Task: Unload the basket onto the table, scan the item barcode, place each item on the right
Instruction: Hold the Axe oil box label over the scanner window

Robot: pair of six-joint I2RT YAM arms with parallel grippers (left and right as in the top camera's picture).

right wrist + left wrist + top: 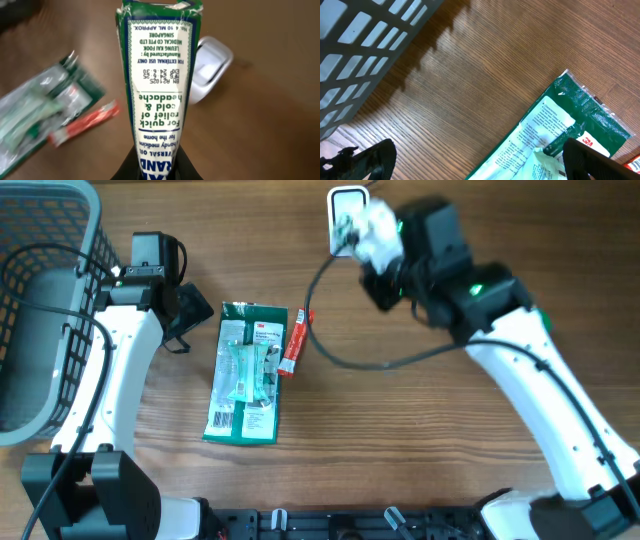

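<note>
1. The green-and-white printed cardboard box (157, 75) is off the bench. It is held by its far end and reaches back towards the right wrist camera, printed face towards that camera with the lettering upside down. From overhead it is a pale blur (376, 228) near the bench's 12 o'clock edge.
2. A grey slotted plastic basket (40, 300) stands at 9 to 10 o'clock on the brown wooden bench (420, 440).
3. The left tool (198, 322) is at 3 o'clock of the basket, with its jaws spread wide and nothing between them. In its wrist view the fingers frame bare wood and the top of the packet.
4. A green-and-clear flat plastic packet (247, 375) lies flat at 9 o'clock of the bench's middle, its long side running from 12 to 6 o'clock. It is just at 4 o'clock of the left tool and apart from it.
5. A slim red tube (297, 345) lies against the packet's 2 o'clock edge. I cannot tell whether they touch.
6. A white rounded plastic scanner (347, 205) sits at the 12 o'clock edge. The box is at its 4 o'clock and overlaps it in the overhead view; contact cannot be judged.
7. A black cable (340, 360) loops from near the scanner across the wood towards the right arm.
8. The right tool (156, 162) is narrowed tight on the box's far end, at 1 o'clock of the bench.
</note>
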